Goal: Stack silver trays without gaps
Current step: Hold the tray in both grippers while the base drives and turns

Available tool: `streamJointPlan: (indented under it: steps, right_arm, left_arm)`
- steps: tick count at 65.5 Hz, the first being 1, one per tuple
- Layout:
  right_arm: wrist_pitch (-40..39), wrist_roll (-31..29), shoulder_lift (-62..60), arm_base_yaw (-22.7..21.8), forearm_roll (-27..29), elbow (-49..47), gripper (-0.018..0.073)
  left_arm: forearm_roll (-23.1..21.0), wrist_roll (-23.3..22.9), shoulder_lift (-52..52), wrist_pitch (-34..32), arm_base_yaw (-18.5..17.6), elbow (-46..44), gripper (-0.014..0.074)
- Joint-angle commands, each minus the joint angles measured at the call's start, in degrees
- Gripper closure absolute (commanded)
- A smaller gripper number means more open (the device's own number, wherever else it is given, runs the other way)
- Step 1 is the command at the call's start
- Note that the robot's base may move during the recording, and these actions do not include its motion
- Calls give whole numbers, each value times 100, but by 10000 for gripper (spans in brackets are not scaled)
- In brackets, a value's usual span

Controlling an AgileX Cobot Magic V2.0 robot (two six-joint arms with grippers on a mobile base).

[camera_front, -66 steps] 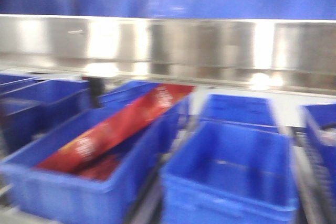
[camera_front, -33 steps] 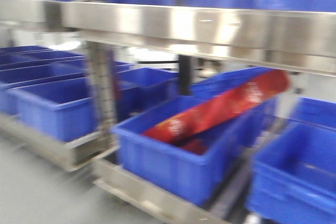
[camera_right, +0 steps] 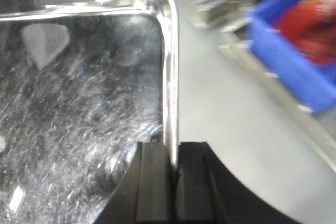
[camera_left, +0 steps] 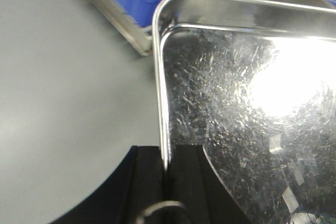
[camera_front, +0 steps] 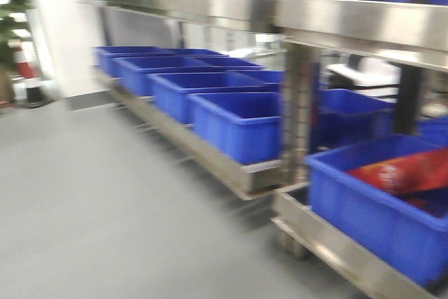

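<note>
**Gently does it: a level carry between two arms**

In the left wrist view my left fingers [camera_left: 149, 182] are clamped on the left rim of the silver tray [camera_left: 236, 103]. That rim runs from 6 o'clock up to a rounded corner near 12, and the scratched pan fills everything toward 3 o'clock. In the front view the grey floor [camera_front: 105, 194] lies toward 9 o'clock and the rack of blue bins [camera_front: 238, 120] runs across the middle. A red packet [camera_front: 409, 173] sits in the bin at 3 o'clock. That view is blurred and shows no second tray to stack on. In the right wrist view the tray spreads toward 9 o'clock, and my right fingers [camera_right: 155, 182] are closed on its right rim at 6 o'clock.

I judge the tray is hanging between both arms above the floor. I would hold both grips equally firm and both wrists at one height, so the thin rim neither slips nor twists. Before lowering, I would line up the corners.
</note>
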Motion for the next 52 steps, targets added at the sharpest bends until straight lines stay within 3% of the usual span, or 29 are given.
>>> streamJointPlan:
  steps: [1,52]
  right_arm:
    - [101,-57,-67,-48,-347,-39,637]
    - [101,-57,-67,-48,-347,-39,637]
  left_arm:
    - [281,-11,-103,-25,-9,-57,613]
    - [281,-11,-103,-25,-9,-57,613]
